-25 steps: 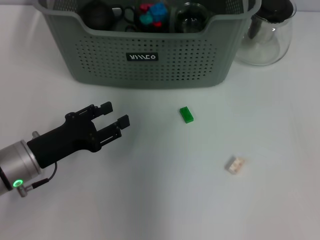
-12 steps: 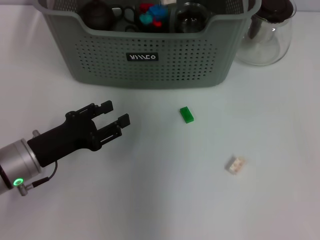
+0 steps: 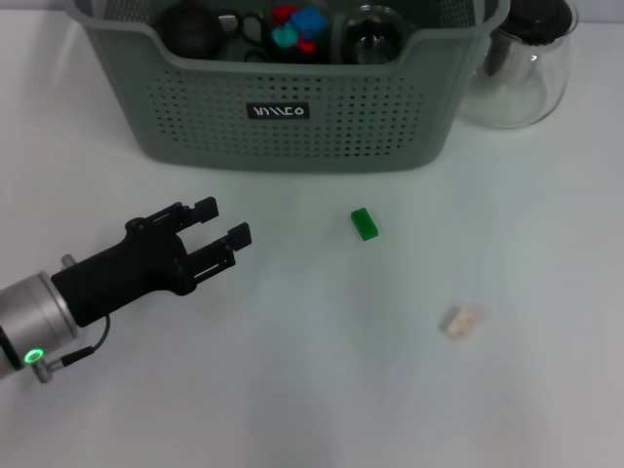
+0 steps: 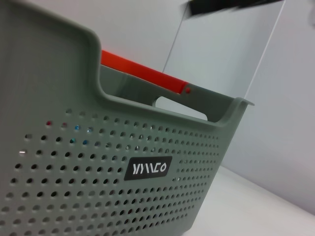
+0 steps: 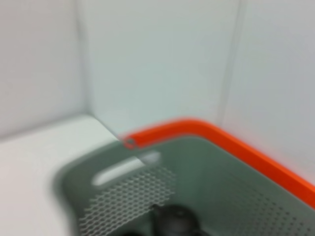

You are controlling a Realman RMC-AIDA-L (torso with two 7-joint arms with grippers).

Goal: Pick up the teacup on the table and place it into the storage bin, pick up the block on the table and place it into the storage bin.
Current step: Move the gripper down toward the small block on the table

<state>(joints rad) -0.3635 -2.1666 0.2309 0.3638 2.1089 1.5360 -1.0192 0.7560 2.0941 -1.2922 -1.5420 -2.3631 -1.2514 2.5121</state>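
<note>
Teacup looks already in storage bin (image 3: 292,127); green block (image 3: 364,223) left on desk (image 3: 322,390); my left pincer (image 3: 223,233) open, empty, near it

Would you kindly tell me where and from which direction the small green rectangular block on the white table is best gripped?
Probably from straight above, fingers closing across the narrow width of the small green rectangular block. It lies flat and low on the white table, its long axis running roughly toward the grey-green perforated storage bin. The open left gripper is nearest.
</note>
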